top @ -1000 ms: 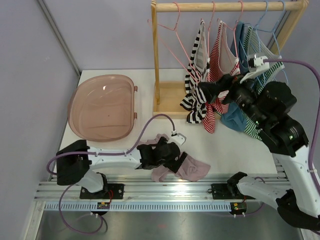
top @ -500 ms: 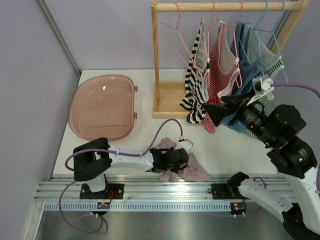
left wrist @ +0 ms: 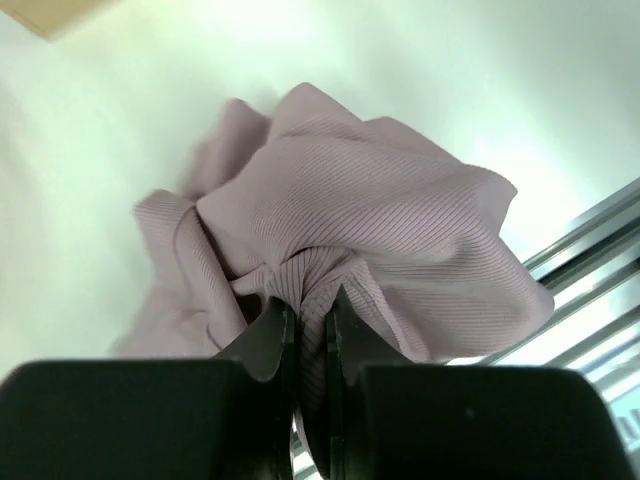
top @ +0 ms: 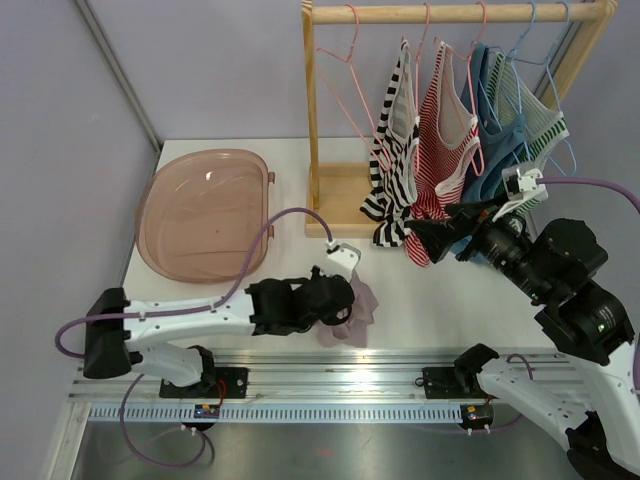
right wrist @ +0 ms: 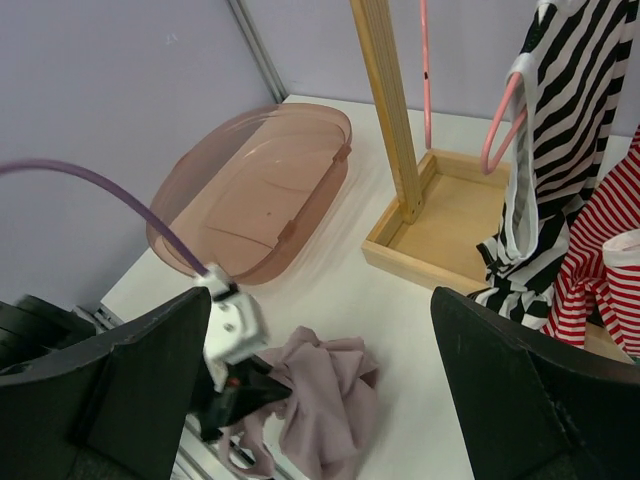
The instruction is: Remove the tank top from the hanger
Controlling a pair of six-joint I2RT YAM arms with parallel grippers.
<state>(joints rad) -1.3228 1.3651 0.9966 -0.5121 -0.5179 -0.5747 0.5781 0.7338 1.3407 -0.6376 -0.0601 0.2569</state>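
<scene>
**Mauve tank top lifted off the bench, pinched in the left pincer**

The left pincer is clamping a fold of the mauve tank top. Its two fingers are standing almost together, with only a thin ridge of ribbed cloth showing between them. The rest of the garment is bunching up in crumpled folds just ahead of and to the right of the fingertips. It is hanging above the white bench, close to the metal rail at the near edge. No hanger is showing in the cloth.

The right pincer is hovering above the bench with its fingers spread wide and nothing between them. It is pointing almost level and to the left. Through the gap between its fingers, the right wrist view is showing the mauve top below and, further off, the pink tub.

Just beside the right pincer, on its far side, the black-and-white striped top and the red striped top are hanging from the wooden rack. More tops are hanging behind the pincer on the same rail. An empty pink hanger is hanging near the rack's upright post, well above and beyond the left pincer.
</scene>
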